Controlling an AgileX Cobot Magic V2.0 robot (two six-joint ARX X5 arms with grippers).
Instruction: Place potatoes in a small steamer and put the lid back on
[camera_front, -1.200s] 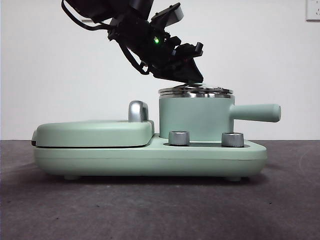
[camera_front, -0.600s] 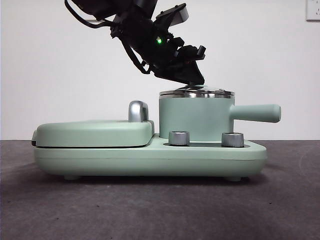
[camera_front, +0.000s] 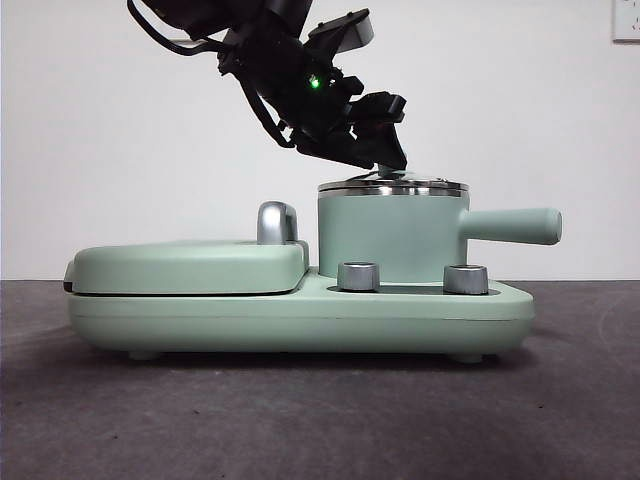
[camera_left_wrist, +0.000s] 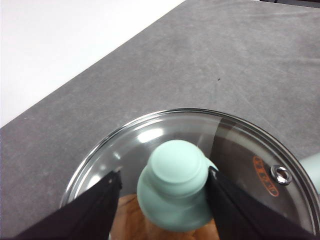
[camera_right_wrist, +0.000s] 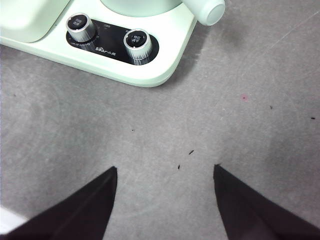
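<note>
The mint-green small steamer (camera_front: 390, 235) stands on its base with the long handle (camera_front: 512, 226) pointing right. The glass lid (camera_front: 392, 185) lies flat on its steel rim. In the left wrist view the lid (camera_left_wrist: 240, 150) shows from above, with its green knob (camera_left_wrist: 175, 182) at the centre and the orange-brown potato (camera_left_wrist: 131, 220) under the glass. My left gripper (camera_left_wrist: 162, 175) is open, with one jaw on each side of the knob; in the front view it (camera_front: 385, 160) hangs just above the lid. My right gripper (camera_right_wrist: 165, 170) is open and empty over the table.
The flat green hinged grill plate (camera_front: 185, 265) with a chrome handle (camera_front: 277, 222) sits left of the pot on the same base (camera_front: 300, 315). Two steel dials (camera_front: 358, 276) (camera_front: 465, 278) face front; they also show in the right wrist view (camera_right_wrist: 137, 44). Grey table (camera_right_wrist: 200, 125) surrounds the appliance.
My left gripper has opened wider just above the lid, with its jaws still on each side of the knob. The lid stays on the pot.
</note>
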